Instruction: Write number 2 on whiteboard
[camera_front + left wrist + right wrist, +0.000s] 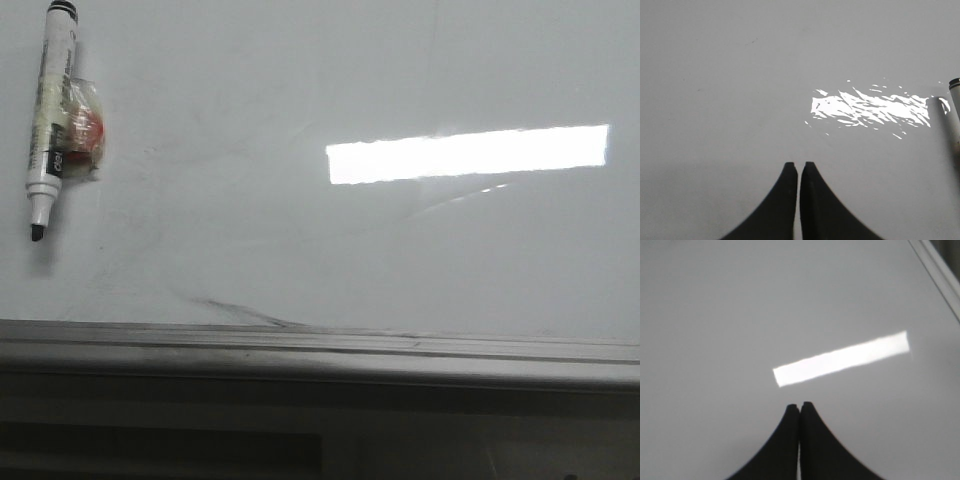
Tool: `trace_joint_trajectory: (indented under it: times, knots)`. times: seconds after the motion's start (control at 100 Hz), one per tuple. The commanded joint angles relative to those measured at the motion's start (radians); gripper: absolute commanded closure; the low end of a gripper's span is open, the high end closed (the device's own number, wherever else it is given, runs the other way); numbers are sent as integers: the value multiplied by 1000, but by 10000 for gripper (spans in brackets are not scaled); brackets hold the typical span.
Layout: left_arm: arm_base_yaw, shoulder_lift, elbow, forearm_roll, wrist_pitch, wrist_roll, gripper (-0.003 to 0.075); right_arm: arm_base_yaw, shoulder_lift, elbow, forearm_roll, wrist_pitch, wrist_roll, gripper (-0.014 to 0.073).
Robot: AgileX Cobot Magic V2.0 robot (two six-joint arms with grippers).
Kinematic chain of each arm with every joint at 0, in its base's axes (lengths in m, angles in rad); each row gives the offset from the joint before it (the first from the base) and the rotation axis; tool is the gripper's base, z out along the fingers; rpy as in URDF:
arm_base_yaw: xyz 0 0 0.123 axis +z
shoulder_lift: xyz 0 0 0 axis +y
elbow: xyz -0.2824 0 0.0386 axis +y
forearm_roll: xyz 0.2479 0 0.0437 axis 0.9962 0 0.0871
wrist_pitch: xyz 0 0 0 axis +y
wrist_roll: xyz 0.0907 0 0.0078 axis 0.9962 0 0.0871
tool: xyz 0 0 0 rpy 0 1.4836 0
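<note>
Nothing written yet: the whiteboard point(300, 90) carries only faint smears, no number 2. The marker point(50, 120) lies uncapped at its far left. Left gripper point(799, 167) and right gripper point(800, 407) hover, jaws together, empty. Next, the left must open and fetch it.

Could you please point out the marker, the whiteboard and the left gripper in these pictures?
marker point(50, 110), front view, on its white barrel.
whiteboard point(300, 260), front view, on bare board surface.
left gripper point(799, 167), left wrist view, between its closed fingertips.
</note>
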Motion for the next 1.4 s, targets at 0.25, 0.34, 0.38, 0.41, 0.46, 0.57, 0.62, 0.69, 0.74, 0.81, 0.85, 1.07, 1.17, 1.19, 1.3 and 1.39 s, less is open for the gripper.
trace_joint_trajectory:
  times: [0.25, 0.34, 0.38, 0.41, 0.46, 0.57, 0.62, 0.69, 0.74, 0.81, 0.85, 1.07, 1.17, 1.19, 1.3, 1.39]
  knots:
    - [1, 9, -148, 30, 81, -3, 740, -1, -13, -250, 10, 319, 87, 653]
    - [1, 54, -224, 35, 144, -3, 740, -1, -10, -328, 18, 469, 65, 654]
    - [1, 74, -253, 35, 155, -3, 740, -1, -8, -354, 30, 520, 26, 654]
    - [1, 85, -269, 35, 160, -3, 739, -1, -6, -376, 41, 546, -2, 654]
    - [1, 99, -293, 35, 173, -3, 738, -1, -3, -399, 63, 578, -38, 654]
    - [1, 114, -315, 28, 185, -3, 694, -1, -3, -414, 112, 612, -43, 654]
    - [-2, 114, -315, 1, 187, -3, 620, -1, -3, -412, 133, 635, -43, 654]
    - [-6, 114, -313, -53, 187, -3, 475, -1, -3, -412, 139, 687, -43, 654]
    - [-6, 114, -313, -102, 174, -3, 380, -1, -3, -407, 139, 702, -39, 654]
    - [-6, 116, -304, -122, 129, -3, 307, 11, -3, -407, 139, 702, -39, 654]
    - [-6, 116, -295, -116, 106, -3, 305, 17, -3, -407, 139, 702, -41, 654]
    - [-38, 146, -299, -104, 127, 89, 330, 28, 50, -421, 406, 717, -437, 654]
    - [-95, 186, -301, -173, 154, 190, 329, 69, 82, -425, 526, 690, -576, 653]
    - [-111, 195, -301, -197, 155, 204, 329, 82, 87, -427, 528, 685, -593, 653]
    - [-201, 249, -301, -304, 157, 245, 328, 173, 107, -443, 528, 664, -688, 653]
    - [-269, 303, -301, -355, 157, 253, 329, 248, 139, -461, 528, 664, -731, 653]
